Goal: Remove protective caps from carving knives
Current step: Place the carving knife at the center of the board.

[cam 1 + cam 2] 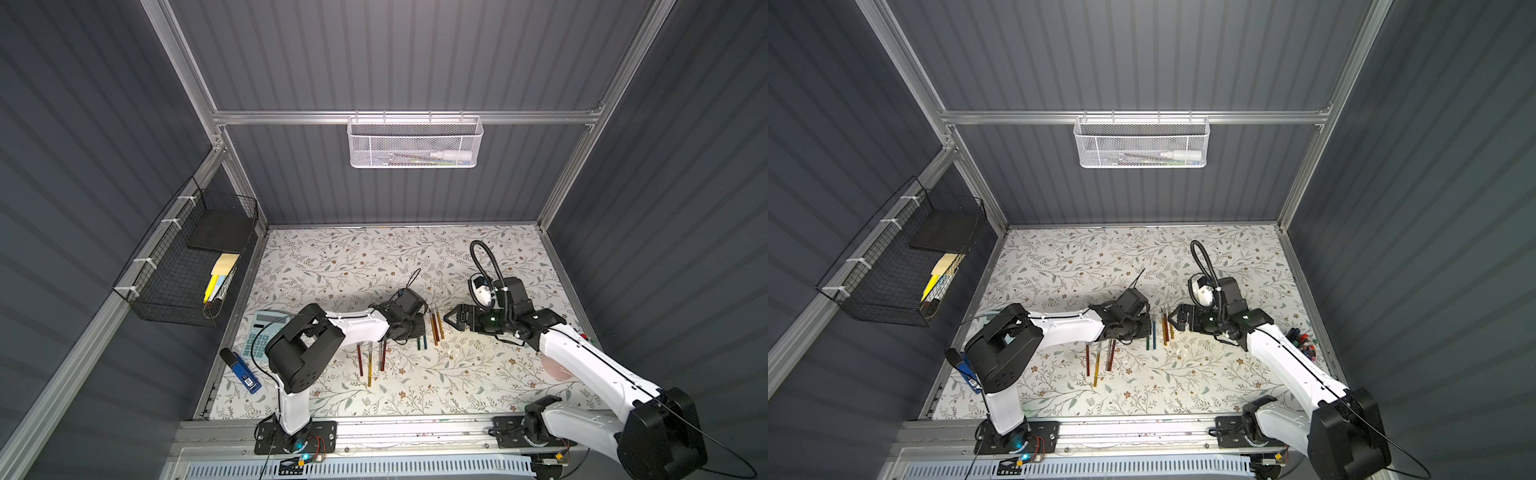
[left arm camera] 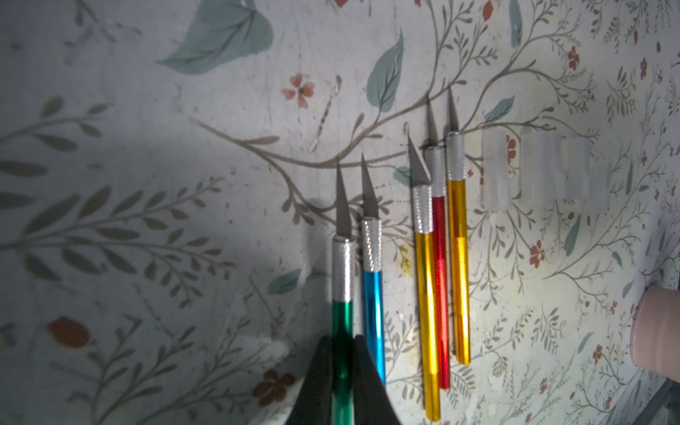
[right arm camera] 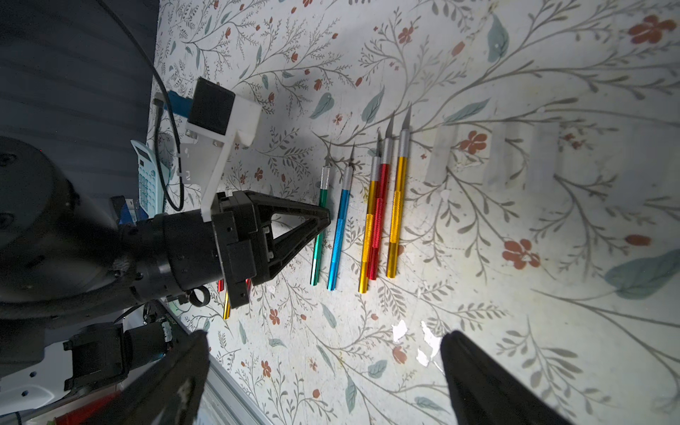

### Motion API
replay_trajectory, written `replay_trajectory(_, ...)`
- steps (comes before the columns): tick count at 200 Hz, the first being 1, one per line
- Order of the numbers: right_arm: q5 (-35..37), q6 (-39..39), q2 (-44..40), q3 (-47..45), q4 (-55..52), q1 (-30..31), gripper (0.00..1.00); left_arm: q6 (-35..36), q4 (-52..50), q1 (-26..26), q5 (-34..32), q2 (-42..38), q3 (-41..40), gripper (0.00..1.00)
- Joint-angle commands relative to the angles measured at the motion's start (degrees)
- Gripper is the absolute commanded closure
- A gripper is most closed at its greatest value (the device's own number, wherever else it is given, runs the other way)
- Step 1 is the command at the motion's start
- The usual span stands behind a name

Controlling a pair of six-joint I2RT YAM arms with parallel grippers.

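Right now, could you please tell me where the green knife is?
In the left wrist view, the green knife lies between the fingers of the left end effector, beside the blue knife, at the row's left-arm end.

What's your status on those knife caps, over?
Copy: left end effector shut on green knife; right end effector open, empty. Five knives bare-bladed, clear caps lying beside them. Nothing in the way.

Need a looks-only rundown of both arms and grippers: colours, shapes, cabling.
The left arm and right arm have white shell links with bulky black joint housings and thin black cables running along them. The left gripper and right gripper are black, with tapering triangular fingers. A white bracket carries a black wrist camera. A ribbed black hose loops above the right wrist.
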Motion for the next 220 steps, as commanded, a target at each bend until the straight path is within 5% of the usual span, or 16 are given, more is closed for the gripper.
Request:
replay_trajectory(1,0.35,-0.55,0.94,1.46,-0.47,0.53,0.01,-0.32,-1.31,0.58,-0.73,0.83,-0.16,0.83)
replay_trajectory(115,0.77,-0.14,0.45,1.51,-0.71,1.66,0.01,2.14,-1.68,1.28,-0.30,-4.04,-0.65,0.82)
replay_trajectory(220,0.60,0.14,-2.56,-0.59,0.11,2.53,0.01,9.08,-26.87,1.37,-6.31,-13.82,2.01,0.78)
